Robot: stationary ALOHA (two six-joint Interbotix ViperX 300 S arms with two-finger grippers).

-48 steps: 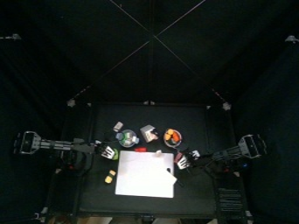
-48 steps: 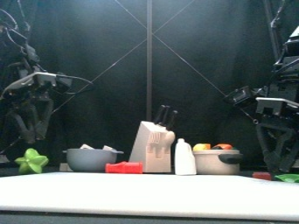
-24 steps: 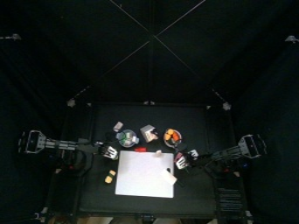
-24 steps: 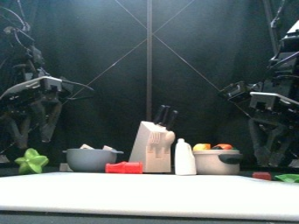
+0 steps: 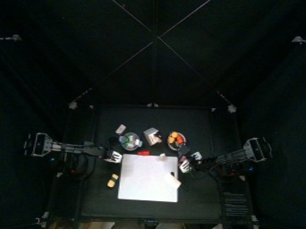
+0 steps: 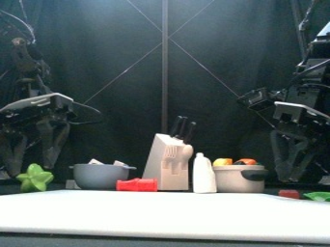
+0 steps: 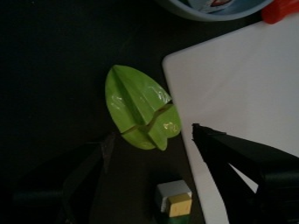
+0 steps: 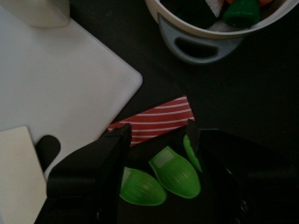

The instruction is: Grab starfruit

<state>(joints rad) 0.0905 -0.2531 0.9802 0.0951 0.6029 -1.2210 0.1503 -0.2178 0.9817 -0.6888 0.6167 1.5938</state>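
The starfruit [image 6: 34, 178] is green and lies on the table at the far left, just off the white cutting board [image 6: 168, 205]. In the left wrist view the starfruit [image 7: 142, 107] lies on the black table beside the board's edge [image 7: 246, 79], ahead of my left gripper [image 7: 158, 164], which is open and empty above it. My left gripper [image 5: 113, 156] is at the board's left corner. My right gripper [image 8: 163, 164] is open and empty at the board's right side [image 5: 191, 164], over green slices [image 8: 162, 179].
Behind the board stand a grey bowl [image 6: 103, 175], a knife block [image 6: 168, 158], a white bottle [image 6: 204, 175] and a bowl of fruit [image 6: 240, 178]. A red piece [image 6: 135, 185] lies by the grey bowl. A red striped piece [image 8: 156, 119] and a small yellow block [image 7: 176, 199] lie on the table.
My left gripper has come lower on the left side, over the starfruit. My right gripper has risen a little.
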